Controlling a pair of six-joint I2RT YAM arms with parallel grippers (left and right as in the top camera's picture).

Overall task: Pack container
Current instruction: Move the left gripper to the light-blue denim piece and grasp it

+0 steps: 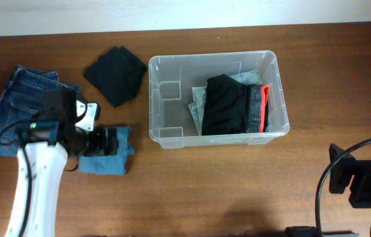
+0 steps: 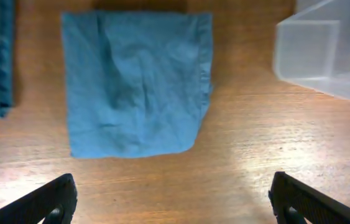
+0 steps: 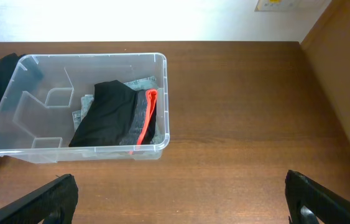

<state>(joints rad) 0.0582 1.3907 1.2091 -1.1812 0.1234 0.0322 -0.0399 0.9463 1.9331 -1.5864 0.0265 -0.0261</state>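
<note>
Sitting mid-frame in the overhead view, the container (image 1: 149, 99) looks light, stiff and slick-walled, so it is probably best taken by its rim. The folded blue cloth (image 2: 134, 87) to its left looks soft and limp. The left claw (image 2: 173, 193) hangs wide open by the cloth, touching nothing. The right claw (image 3: 181, 190), at lower right, is equally wide and empty.

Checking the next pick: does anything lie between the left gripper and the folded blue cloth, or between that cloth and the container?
Nothing visible does. Only bare tabletop separates the open left gripper from the folded blue cloth, and the cloth from the container.
</note>
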